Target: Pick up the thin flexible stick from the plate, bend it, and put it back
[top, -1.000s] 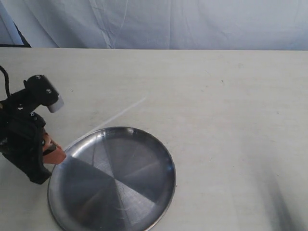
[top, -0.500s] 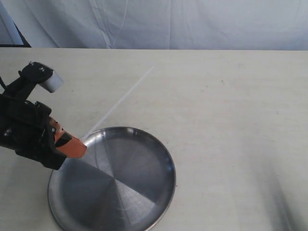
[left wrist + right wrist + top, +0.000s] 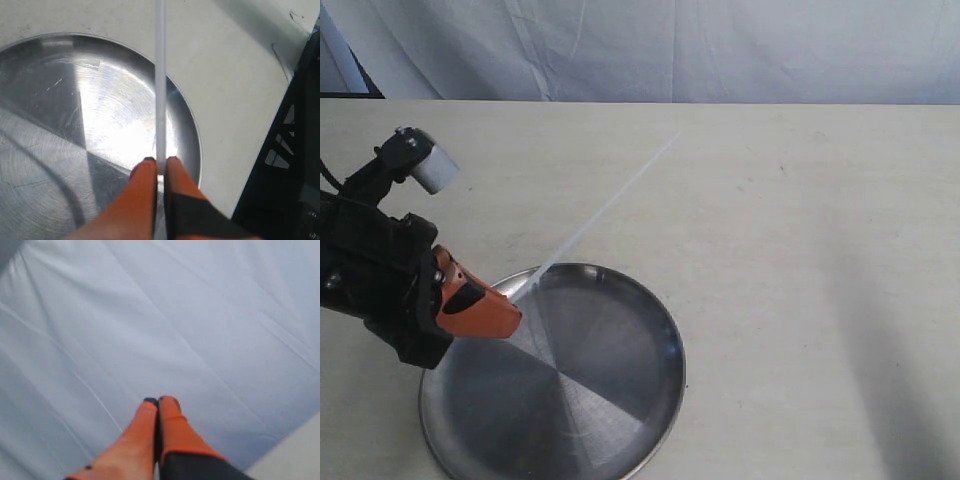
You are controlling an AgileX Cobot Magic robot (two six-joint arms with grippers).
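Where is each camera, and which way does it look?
Exterior: off the arms, high up, looking down on the table, plate, stick and left arm, cloth behind.
Left wrist: on the left arm, looking along the left jaws, shut on the stick, down at the plate.
Right wrist: same mount, other side, looking past the shut right jaws at the cloth.
Shared: exterior and left wrist both show plate, stick and left jaws.

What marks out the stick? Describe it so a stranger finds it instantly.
On the pale table, find the round steel plate. At its rim the left gripper pinches one end of a thin translucent-white stick, the only straight pale line slanting away over the table.
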